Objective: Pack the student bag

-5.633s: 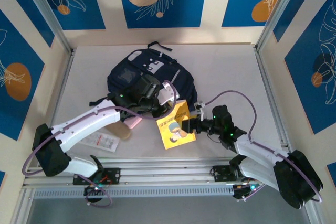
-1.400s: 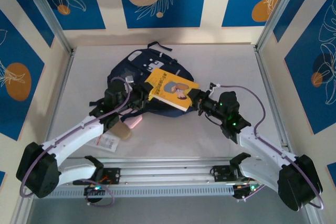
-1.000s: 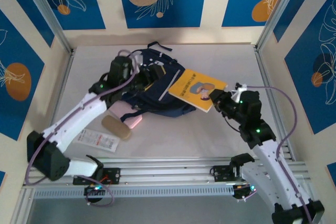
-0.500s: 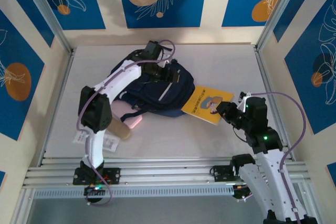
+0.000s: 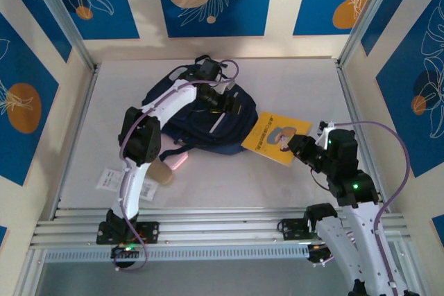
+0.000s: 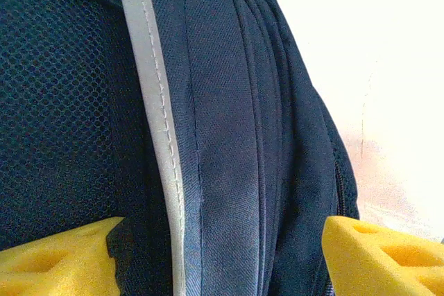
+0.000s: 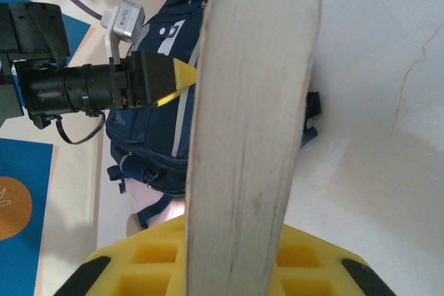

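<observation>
The bag (image 5: pixel 201 119) looks soft and floppy, best taken by its seam ridge. The left gripper (image 6: pixel 218 254) straddles that ridge, spread wide, though I cannot tell if it grips. The right gripper (image 5: pixel 295 145) pinches the book (image 5: pixel 274 136).

bright, even light from above in the top view, with soft shadows by the bag (image 5: pixel 198 133) on the pale bench (image 5: pixel 298 88). left wrist view: bench at upper right glares white, bag weave sharp, tool pads (image 6: pixel 55 261) soft. right wrist view: book (image 7: pixel 250 136) edge close, slightly blurred.
</observation>
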Motion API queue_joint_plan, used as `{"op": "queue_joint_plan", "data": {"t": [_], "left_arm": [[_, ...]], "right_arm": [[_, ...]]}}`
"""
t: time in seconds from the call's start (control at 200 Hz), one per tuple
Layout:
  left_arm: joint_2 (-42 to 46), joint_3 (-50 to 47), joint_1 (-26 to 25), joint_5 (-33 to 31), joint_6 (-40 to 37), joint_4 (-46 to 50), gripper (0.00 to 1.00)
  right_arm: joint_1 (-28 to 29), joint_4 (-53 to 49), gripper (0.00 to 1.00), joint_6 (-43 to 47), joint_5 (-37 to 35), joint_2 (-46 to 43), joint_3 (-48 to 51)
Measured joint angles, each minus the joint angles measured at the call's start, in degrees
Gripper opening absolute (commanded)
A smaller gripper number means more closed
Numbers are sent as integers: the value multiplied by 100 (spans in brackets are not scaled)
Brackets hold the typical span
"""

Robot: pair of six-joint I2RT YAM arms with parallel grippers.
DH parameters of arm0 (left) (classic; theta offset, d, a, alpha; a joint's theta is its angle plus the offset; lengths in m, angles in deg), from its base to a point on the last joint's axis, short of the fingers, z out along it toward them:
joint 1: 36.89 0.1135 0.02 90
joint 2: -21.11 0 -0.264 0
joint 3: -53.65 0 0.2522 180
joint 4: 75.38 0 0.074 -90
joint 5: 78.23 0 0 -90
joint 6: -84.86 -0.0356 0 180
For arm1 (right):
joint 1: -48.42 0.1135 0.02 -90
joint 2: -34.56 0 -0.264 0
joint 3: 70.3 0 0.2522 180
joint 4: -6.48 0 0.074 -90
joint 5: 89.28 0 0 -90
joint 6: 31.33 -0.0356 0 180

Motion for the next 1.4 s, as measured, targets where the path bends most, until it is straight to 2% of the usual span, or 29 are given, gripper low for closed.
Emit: {"op": "queue_joint_plan", "data": {"t": [0.295, 0.48, 0.62, 0.77, 1.165, 1.395], "left_arm": [[-81, -96, 4, 310, 44, -245, 54], [-269, -184, 4, 457, 105, -411, 49], [-306, -186, 11, 496, 157, -455, 28], [-334, -162, 22, 413, 85, -391, 0], [-243, 769, 238, 442, 68, 511, 0], [262, 1121, 509, 542, 94, 754, 0]], "right_arm": [[0, -13, 0, -2, -20, -48, 2], [0, -13, 0, -4, -35, -74, 7], [0, -22, 0, -4, -59, -74, 7], [0, -83, 0, -4, -125, -72, 7], [4, -181, 0, -35, -269, -55, 0], [-42, -107, 0, -142, -221, 76, 4]]}}
